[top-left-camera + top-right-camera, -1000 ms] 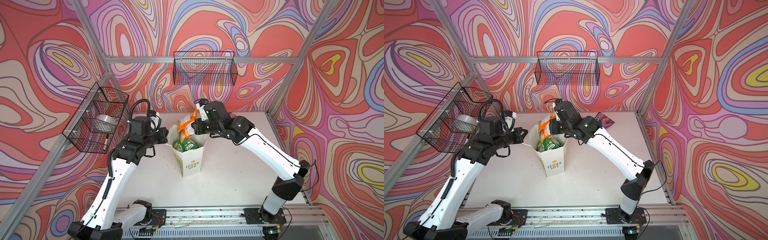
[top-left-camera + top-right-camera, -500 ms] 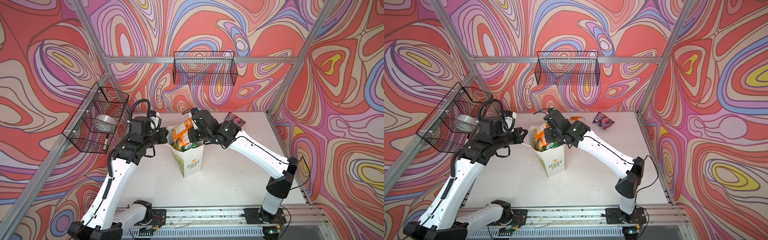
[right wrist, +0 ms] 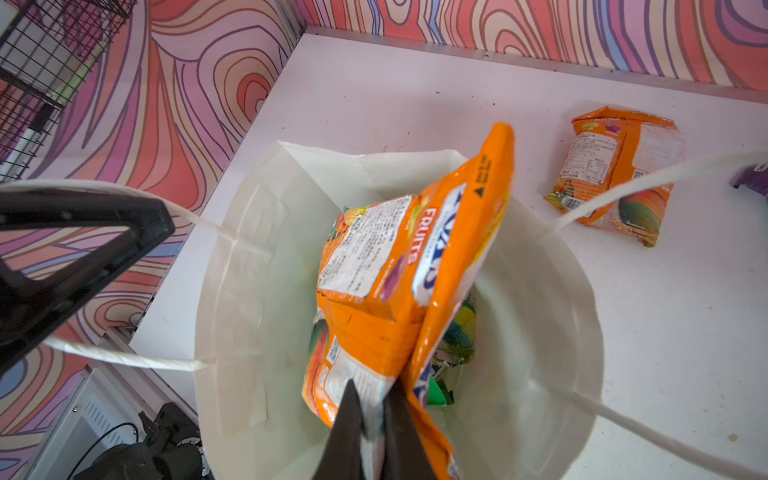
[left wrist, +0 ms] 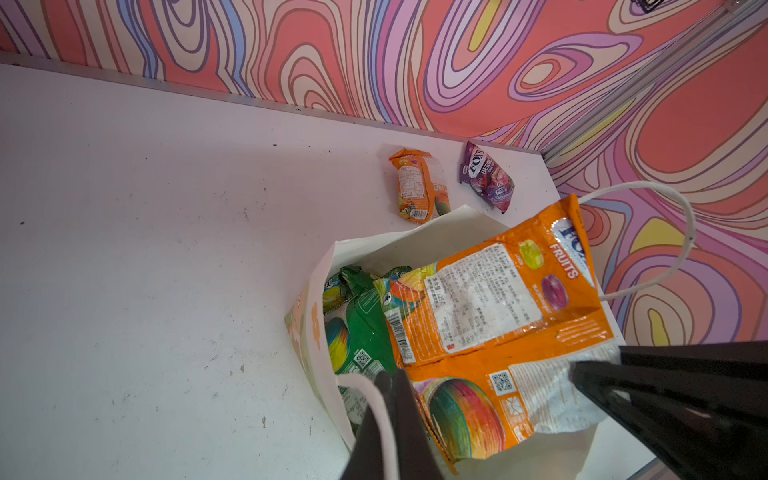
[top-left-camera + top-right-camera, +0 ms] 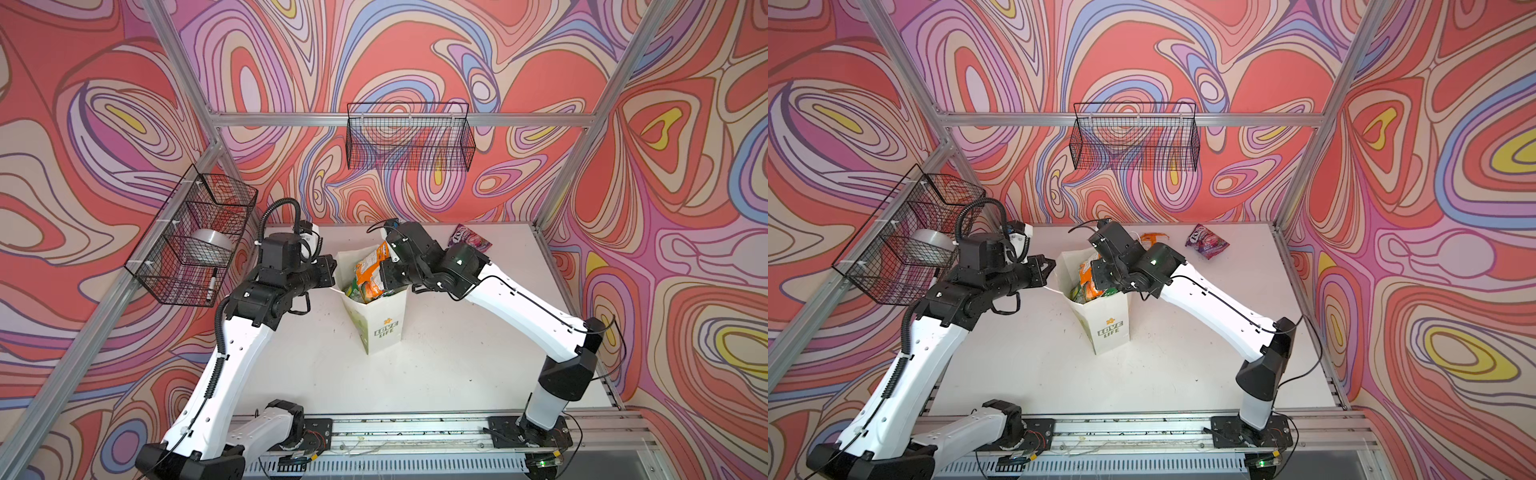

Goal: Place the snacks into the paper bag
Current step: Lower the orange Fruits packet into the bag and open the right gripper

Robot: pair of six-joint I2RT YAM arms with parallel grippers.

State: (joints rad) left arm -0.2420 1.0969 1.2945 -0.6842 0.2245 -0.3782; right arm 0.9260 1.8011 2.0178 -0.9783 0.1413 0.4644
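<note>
**Orange pouch hangs in the bag's mouth as two more wait at the back**

Midway across the white bench [image 5: 457, 353], the paper bag [image 5: 382, 320] stands upright with its mouth wide. The left gripper [image 3: 160, 224] is clamped fully shut on one cord handle [image 3: 124, 356] at the bag's left side. From the right, the right gripper [image 3: 376, 399] has its jaws almost together on the pale edge of an orange pouch [image 3: 374, 266] lettered "FRUITS". That pouch sits slanted across the opening, one end showing above the rim. A green pouch [image 4: 365, 324] and other snacks are already inside, below it.

The pouch looks light, and its glossy, crinkly film is probably slippery and floppy, with loose sweets that would shift. A flat sealed edge therefore seems the surest place to pinch, since the plump middle would likely slide or squash. The thin paper bag seems easy to tip or crumple, so the grip on the handle probably steadies it.

Farther back, near the patterned wall, a second orange pouch [image 4: 419, 187] and a purple pouch [image 4: 486, 176] lie flat on the bench. They are near each other but not touching, behind the bag.
</note>
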